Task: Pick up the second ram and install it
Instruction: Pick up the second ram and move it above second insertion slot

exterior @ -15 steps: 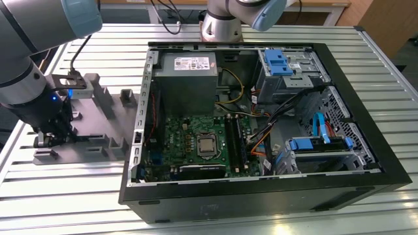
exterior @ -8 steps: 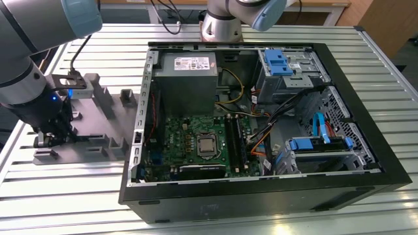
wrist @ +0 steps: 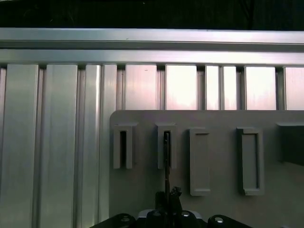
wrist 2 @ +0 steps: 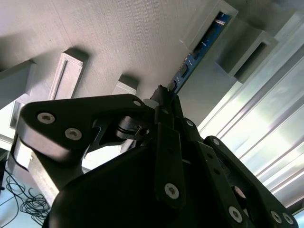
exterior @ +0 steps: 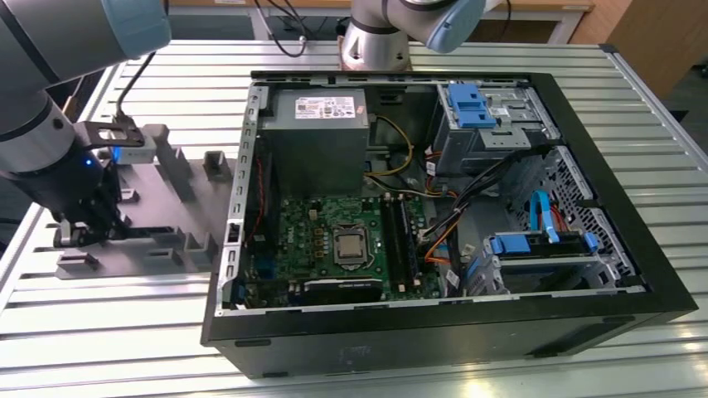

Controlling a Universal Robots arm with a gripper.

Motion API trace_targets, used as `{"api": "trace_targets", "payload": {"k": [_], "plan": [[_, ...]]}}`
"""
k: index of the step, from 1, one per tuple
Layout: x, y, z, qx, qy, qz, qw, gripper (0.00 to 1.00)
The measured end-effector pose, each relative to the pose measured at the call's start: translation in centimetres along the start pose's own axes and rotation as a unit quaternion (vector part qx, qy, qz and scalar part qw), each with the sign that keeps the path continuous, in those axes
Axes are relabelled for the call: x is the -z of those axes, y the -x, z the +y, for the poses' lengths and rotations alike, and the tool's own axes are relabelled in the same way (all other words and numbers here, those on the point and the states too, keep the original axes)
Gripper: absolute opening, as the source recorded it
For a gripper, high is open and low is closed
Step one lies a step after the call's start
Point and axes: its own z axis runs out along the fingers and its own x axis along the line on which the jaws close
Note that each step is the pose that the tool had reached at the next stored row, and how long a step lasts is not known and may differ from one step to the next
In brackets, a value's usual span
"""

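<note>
Evidently at the tray: gripper (wrist 2: 164, 97) was pinched narrow on the second ram (wrist 2: 199, 47).
It stood on edge in a slot of the grey moulded tray (exterior: 166, 249), at nine o'clock from the computer case (exterior: 443, 332) in the exterior view; judged light, stiff, fragile, best held by its long bare edges, off chips and contacts.

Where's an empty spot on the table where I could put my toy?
Bare table slats at the exterior view's lower left, bordered by the grey tray and the computer case. Crowded: the tray, with upright blocks and the pincer on the second ram.
</note>
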Motion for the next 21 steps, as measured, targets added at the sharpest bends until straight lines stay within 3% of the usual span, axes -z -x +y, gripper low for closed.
{"api": "trace_targets", "payload": {"k": [21], "plan": [[0.85,0.02,0.02,0.0,0.0,0.0,1.0,0.14]]}}
